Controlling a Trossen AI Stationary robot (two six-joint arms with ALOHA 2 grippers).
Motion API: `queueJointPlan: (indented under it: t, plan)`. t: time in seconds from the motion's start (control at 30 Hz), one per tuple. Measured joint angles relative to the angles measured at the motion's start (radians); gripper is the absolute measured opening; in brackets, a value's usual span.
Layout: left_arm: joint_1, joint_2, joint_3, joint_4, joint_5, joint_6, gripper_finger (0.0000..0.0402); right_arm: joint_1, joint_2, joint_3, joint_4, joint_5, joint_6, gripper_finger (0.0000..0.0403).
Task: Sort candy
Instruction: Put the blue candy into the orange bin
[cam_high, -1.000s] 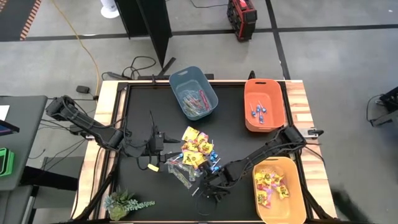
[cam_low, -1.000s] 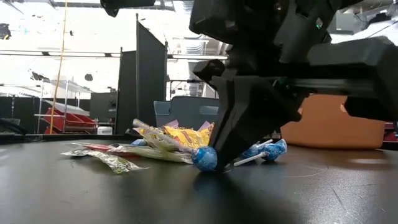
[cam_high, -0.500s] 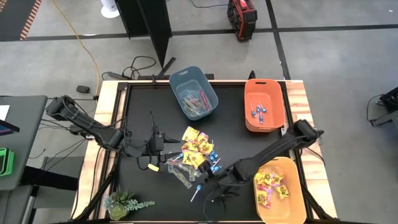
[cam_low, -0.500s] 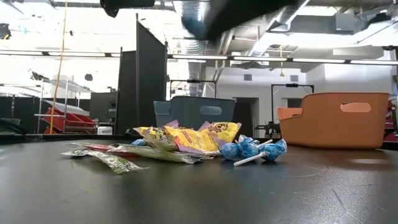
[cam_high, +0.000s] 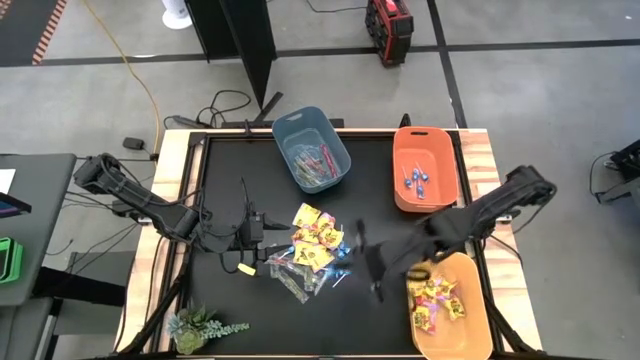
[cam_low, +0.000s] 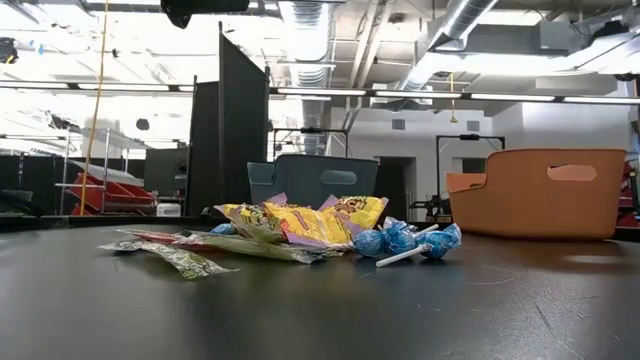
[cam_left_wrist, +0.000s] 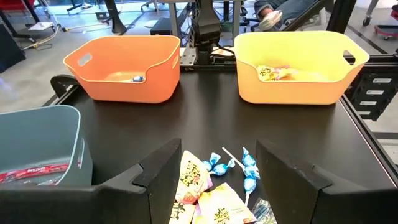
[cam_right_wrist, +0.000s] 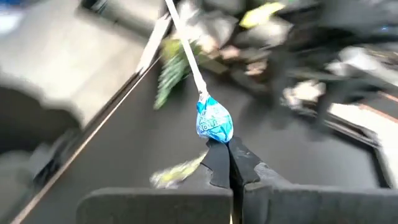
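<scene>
A pile of candy (cam_high: 315, 250) lies mid-table: yellow packets, blue lollipops and clear-wrapped sticks, also seen in the low view (cam_low: 300, 225). My right gripper (cam_high: 372, 265) hangs blurred above the table, right of the pile, shut on one blue-wrapped lollipop (cam_right_wrist: 214, 121). My left gripper (cam_left_wrist: 224, 186) stands open at the pile's left side, touching nothing. The blue-grey bin (cam_high: 310, 148) holds sticks, the orange bin (cam_high: 425, 168) holds lollipops, and the yellow bin (cam_high: 450, 305) holds yellow packets. My right gripper pinches the lollipop by the near edge of its blue wrapped head (cam_right_wrist: 219, 139), only at the free ends of its two fingers (cam_right_wrist: 249, 171). The white stick (cam_right_wrist: 183, 43) points away from the fingers, in line with them. The lollipop is lifted clear of the table.
The three bins stand along the far and right sides of the black table top. A small green plant sprig (cam_high: 200, 325) lies at the near left corner. Wooden borders (cam_high: 480, 160) frame the table. The near middle of the table top is bare.
My right gripper has risen from the table at the pile's near right side, carrying the blue lollipop up and toward the table's right and far side. It has tipped up closer to level and has left the low view. The pile has stayed in place.
</scene>
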Motion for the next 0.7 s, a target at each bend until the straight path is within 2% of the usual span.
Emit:
queueJointPlan:
  t: [0.23, 0.37, 0.5, 0.6, 0.7]
  plan:
    - [0.000, 0.000, 0.000, -0.001, 0.000, 0.000, 0.0201, -0.025, -0.116, -0.068, -0.009, 0.157, 0.194, 0.0000]
    - [0.000, 0.000, 0.000, -0.001, 0.000, 0.000, 0.0201, -0.045, -0.154, -0.117, -0.009, 0.211, 0.292, 0.0000]
    - [0.000, 0.000, 0.000, -0.001, 0.000, 0.000, 0.0201, -0.060, -0.175, -0.158, -0.031, 0.270, 0.325, 0.0000]
    - [0.000, 0.000, 0.000, 0.000, 0.000, 0.000, 0.0201, -0.072, -0.185, -0.164, -0.202, 0.446, 0.410, 0.0000]
    - [0.000, 0.000, 0.000, -0.001, 0.000, 0.000, 0.0201, -0.099, -0.187, -0.164, -0.474, 0.627, 0.613, 0.0000]
